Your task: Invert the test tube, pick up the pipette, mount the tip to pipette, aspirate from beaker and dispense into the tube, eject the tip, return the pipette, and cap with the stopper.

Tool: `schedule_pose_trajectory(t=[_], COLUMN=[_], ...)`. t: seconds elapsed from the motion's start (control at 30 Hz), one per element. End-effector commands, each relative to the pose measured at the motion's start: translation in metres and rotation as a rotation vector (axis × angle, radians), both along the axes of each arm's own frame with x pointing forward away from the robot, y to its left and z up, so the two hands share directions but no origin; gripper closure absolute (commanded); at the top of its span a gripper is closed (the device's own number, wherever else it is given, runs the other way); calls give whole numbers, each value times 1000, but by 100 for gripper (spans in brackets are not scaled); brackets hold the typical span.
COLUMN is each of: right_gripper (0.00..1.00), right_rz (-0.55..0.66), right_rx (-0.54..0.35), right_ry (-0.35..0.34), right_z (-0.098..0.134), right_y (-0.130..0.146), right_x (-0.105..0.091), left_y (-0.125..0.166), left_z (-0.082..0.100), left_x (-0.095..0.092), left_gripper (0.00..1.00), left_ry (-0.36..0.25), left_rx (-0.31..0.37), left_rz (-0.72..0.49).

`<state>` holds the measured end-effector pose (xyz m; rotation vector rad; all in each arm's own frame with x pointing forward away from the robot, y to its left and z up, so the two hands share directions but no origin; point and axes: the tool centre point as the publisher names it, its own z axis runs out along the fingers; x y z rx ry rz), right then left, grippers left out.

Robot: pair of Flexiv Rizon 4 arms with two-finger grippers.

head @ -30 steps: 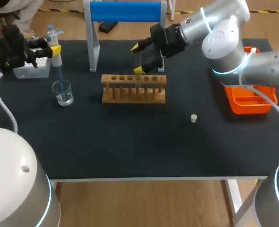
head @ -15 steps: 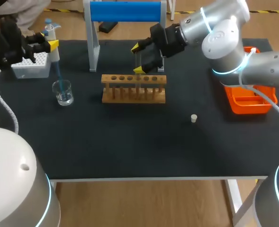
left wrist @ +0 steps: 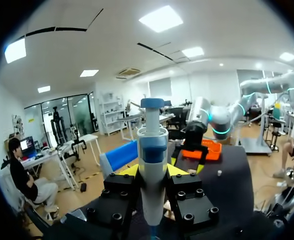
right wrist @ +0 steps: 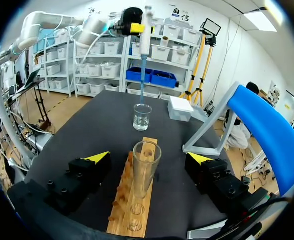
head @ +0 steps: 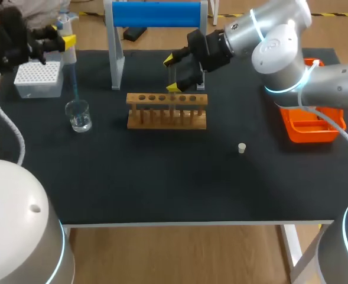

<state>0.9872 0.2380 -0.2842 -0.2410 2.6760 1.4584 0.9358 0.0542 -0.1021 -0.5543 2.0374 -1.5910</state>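
Your left gripper (left wrist: 154, 172) is clamped on the barrel of the pipette (left wrist: 152, 165), its black finger blocks pressing from both sides below the plunger head. It holds the tool upright over the left rear of the table. The blue tip (head: 75, 86) hangs straight down, its end at or just above the mouth of the glass beaker (head: 78, 115); you cannot tell whether it has cleared the rim. The white tip box (head: 39, 76) sits just behind.

Treat the pipette as light, stiff plastic. The barrel is the right place to hold it, which leaves the plunger free. The tip is probably only pushed on, so a knock against glass could loosen it, and tilting may spill whatever it carries. The beaker looks light and easy to tip.

Your right gripper (right wrist: 147, 158) stands released. Its yellow-tipped fingers are spread wide on either side of the test tube (right wrist: 146, 172) and touch nothing. The tube stands upright, mouth up, in the wooden rack (head: 166, 112) at mid-table.

Judge the tube as thin glass, smooth and breakable. If you steady it, close gently on the upper wall, above the rack's top board.

The small stopper (head: 242, 148) lies alone on the black mat, well apart from the rack and towards your right
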Motion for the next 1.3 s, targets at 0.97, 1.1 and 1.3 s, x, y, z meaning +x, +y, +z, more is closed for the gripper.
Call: schedule_pose_trajectory(t=[0.97, 1.1, 1.3], right_gripper=[0, 0, 0], right_rz=[1, 1, 1], right_rx=[-3, -3, -3], right_ry=[1, 1, 1], right_z=[1, 1, 1], right_y=[-1, -1, -1], right_x=[0, 0, 0], left_y=[-176, -188, -189], left_z=[100, 105, 106], left_x=[-21, -21, -22], left_gripper=[100, 100, 100], left_ry=[58, 51, 49], left_rx=[33, 15, 12], left_rz=[-231, -254, -255])
